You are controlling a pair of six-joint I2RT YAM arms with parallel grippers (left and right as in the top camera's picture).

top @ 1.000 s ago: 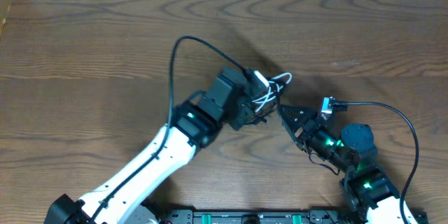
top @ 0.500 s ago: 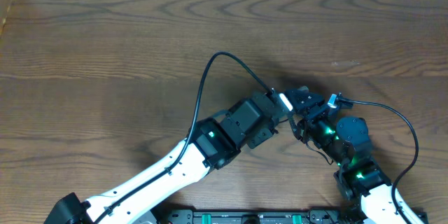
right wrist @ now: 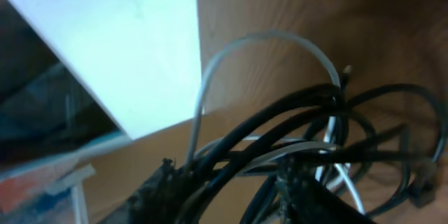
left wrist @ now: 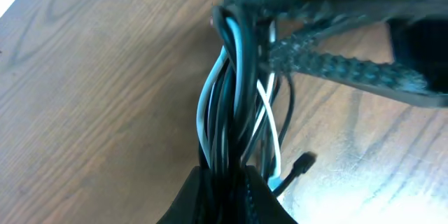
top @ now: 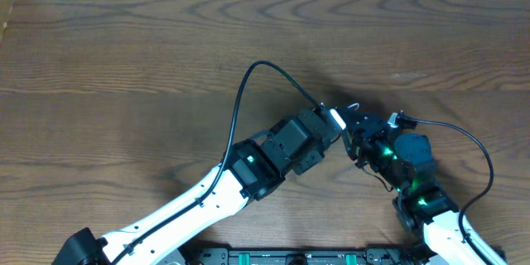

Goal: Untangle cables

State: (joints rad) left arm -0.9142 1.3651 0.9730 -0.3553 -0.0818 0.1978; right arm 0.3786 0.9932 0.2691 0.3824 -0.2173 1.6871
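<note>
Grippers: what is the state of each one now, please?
Left gripper: closed on the cables.
Right gripper: around the cables; whether it is closing cannot be told.

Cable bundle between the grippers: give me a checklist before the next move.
1. Left gripper shut on the bundle of thin black and white cables: ok.
2. Right gripper clamped: not ok; strands pass between its fingers, whether it is closing is unclear.
3. One strand singled out at the right gripper: not ok; several black strands and the white cord cross there.
4. Bundle untangled: not ok; the white cord weaves through the black ones.
5. Small black plug clear of both grippers: ok.
6. Overhead sight of the bundle: not ok; the arms hide most of it.
</note>
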